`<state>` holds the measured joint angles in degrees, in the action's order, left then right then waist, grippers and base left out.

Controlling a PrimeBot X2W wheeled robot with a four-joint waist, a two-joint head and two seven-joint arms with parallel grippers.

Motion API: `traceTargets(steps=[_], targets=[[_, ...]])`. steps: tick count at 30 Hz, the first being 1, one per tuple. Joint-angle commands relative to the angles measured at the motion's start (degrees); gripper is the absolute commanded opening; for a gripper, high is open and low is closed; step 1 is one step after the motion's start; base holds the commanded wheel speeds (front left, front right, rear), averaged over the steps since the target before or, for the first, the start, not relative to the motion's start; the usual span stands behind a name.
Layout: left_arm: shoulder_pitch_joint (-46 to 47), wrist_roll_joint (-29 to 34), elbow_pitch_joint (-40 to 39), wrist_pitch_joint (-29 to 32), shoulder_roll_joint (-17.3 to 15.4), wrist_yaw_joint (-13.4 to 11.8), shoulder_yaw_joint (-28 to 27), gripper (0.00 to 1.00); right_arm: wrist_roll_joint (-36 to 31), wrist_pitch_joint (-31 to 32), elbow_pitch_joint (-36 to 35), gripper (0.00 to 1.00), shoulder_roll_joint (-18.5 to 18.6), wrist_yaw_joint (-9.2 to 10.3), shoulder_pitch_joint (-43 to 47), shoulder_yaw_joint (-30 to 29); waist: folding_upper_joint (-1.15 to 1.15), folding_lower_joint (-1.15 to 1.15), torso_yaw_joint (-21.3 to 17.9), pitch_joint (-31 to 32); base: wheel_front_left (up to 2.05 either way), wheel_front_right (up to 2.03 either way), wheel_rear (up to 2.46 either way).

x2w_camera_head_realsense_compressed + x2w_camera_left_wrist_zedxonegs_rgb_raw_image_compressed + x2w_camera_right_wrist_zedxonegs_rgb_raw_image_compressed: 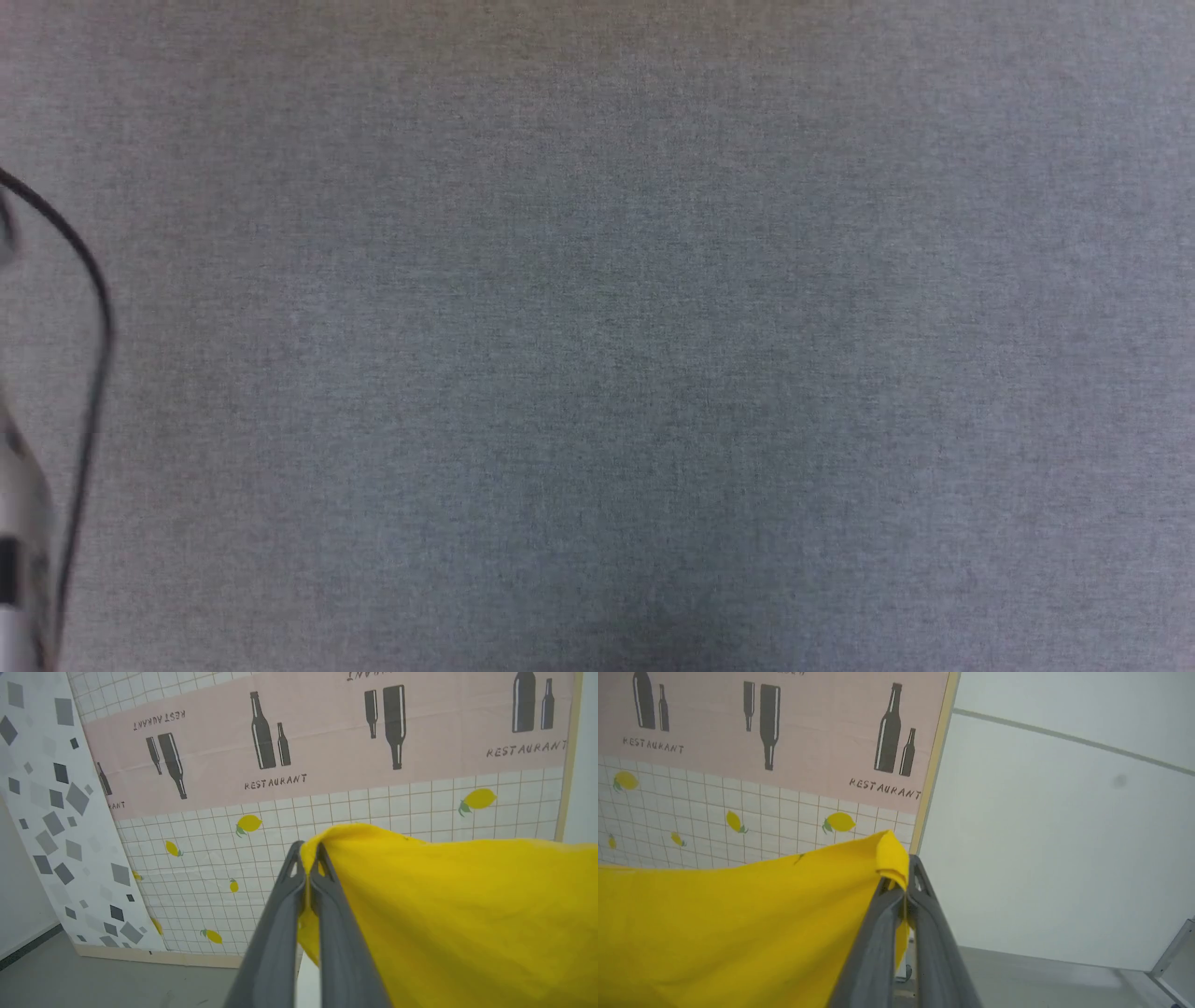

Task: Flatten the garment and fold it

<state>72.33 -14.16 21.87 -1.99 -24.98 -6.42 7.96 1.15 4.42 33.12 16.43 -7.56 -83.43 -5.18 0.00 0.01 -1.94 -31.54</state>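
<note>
In the head view a grey, woven-cloth-covered table (597, 336) spreads across the picture, with a thin black cable (101, 308) looping at its left edge beside a blurred pale forearm (19, 523). In the left wrist view the left gripper (308, 856) has its two long dark fingers pressed together on a bunched corner of the garment (444, 914), a bright yellow T-shirt of soft knit cloth; the cloth runs away to that view's right in a broad, lightly sagging sheet, in front of a backdrop (327, 742) of pink paper printed with dark bottles above white squares with lemons. In the right wrist view the right gripper (906, 877) is likewise closed on a folded-over corner of the garment (728, 924), which runs off to that view's left; a plain pale wall (1064, 835) stands behind. So the shirt seems to hang in the air between the two closed grippers, one corner in each. The step in hand is probably spreading it before laying it down. To do this well, both pinches should hold firm, the arms should draw apart until the top edge is taut without straining the seam, and both should come down level, letting the free lower edge meet the table first and dragging gently so the cloth lies without creases.
</note>
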Motion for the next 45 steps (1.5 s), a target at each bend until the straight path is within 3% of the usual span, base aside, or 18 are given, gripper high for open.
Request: traceTargets(steps=[1, 8, 14, 21, 30, 37, 45], targets=[[-3.18, -1.01, 0.49, 0.52, 0.35, 0.87, 0.55, 0.0, 1.83, -0.3, 0.45, 0.0, 0.38, 0.08, 3.48, 1.04, 0.0, -0.01, 0.2, 0.86, 0.0, 0.0, 0.0], [-23.68, -8.66, 0.95, 5.51, 2.77, 4.21, 0.6, 0.0, 14.38, 3.33, -3.2, 0.0, 2.01, 0.08, 26.03, 5.64, 0.0, -0.01, 0.62, 7.04, 0.0, 0.0, 0.0], [-44.21, -17.47, -6.73, 11.31, 6.31, 5.97, 0.12, 0.0, 21.22, 8.95, -13.6, 0.0, 1.9, 0.08, 47.57, 0.92, 0.0, -0.01, 1.07, 12.68, 0.0, 0.0, 0.0], [-63.82, -24.63, -18.08, 16.61, 8.79, 4.95, -0.2, 0.0, 20.88, 18.64, -27.01, 0.0, -2.9, 0.08, 68.52, -7.58, 0.0, -0.01, 1.15, 17.6, 0.0, 0.0, 0.0], [-77.96, -26.1, -24.17, 21.44, 8.34, -0.33, -0.66, 0.0, 16.44, 32.04, -40.08, 0.0, -12.21, 0.08, 86.48, -18.8, 0.0, -0.01, 2.52, 21.74, 0.0, 0.0, 0.0], [-85.61, -27.74, -24.75, 23.61, 9.03, -3.93, -1.67, 0.0, 19.84, 39.77, -37.69, 0.0, -13.52, 0.08, 93.91, -25.55, 0.0, -0.01, 2.86, 24.17, 0.0, 0.0, 0.0], [-88.81, -28.87, -24.42, 25.02, 9.24, -4.88, -1.6, 0.0, 22.85, 37.25, -28.48, 0.0, -13.54, 0.08, 95.12, -23.99, 0.0, -0.01, 3.41, 24.38, 0.0, 0.0, 0.0]])
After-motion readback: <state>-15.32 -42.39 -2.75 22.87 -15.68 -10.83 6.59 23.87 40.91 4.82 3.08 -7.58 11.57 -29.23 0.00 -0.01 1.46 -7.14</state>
